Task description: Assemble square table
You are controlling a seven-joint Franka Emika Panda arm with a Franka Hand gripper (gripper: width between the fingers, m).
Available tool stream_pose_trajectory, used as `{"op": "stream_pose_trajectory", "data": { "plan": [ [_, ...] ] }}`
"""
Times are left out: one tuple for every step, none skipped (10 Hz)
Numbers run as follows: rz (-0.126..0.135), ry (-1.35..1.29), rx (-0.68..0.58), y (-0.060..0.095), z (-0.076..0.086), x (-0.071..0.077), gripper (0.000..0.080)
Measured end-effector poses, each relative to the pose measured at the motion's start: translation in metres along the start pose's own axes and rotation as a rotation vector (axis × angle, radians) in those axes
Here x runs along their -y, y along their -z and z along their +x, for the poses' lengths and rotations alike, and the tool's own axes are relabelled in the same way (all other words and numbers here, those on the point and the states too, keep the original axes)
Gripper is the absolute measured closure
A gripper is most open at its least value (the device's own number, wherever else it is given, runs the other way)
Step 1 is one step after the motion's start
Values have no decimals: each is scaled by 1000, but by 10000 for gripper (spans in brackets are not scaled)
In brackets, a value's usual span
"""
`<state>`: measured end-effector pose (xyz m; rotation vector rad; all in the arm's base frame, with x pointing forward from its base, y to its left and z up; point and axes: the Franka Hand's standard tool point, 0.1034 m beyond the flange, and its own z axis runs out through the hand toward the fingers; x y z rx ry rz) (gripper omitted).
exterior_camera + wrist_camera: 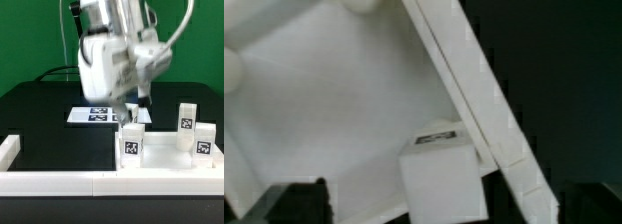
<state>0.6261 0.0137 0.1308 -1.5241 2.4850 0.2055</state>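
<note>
1. Landmark: I take the square table top (165, 150) as my reference. It lies flat on the black counter (45, 115), at the exterior view's right, close against the low white border wall (60, 181) that runs along the near edge.
2. Legs: I count four small white tagged pieces standing around the top. One leg (131, 146) stands at its near corner toward the exterior view's left, a second leg (186, 119) at its far side, a third leg (206, 140) at its edge on the exterior view's right, and a low fourth piece (139, 113) at its far corner, under the arm.
3. Hand (137, 101): it hangs just above that far corner of the top. Its dark fingers (295, 200) show in the wrist view, and they are well apart.
4. Wrist view: the top's white surface (331, 110) fills the left and middle of the picture, with its raised rim (473, 100) running diagonally and one white leg (446, 180) beside the rim.
5. Marker board (95, 114): flat on the counter, beyond the top, toward the exterior view's left.
</note>
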Motion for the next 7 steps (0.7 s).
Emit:
{"op": "stream_pose_trajectory", "data": {
  "plan": [
    [-4, -2, 26, 18, -13, -1, 153],
    [-13, 7, 42, 27, -21, -1, 151],
    [-11, 7, 37, 24, -18, 0, 151],
    [-14, 6, 34, 21, -17, -1, 151],
    [-14, 6, 34, 22, -17, -1, 151],
    [-15, 6, 34, 21, -17, -1, 151],
    [-15, 6, 33, 21, -17, -1, 151]
  ]
}}
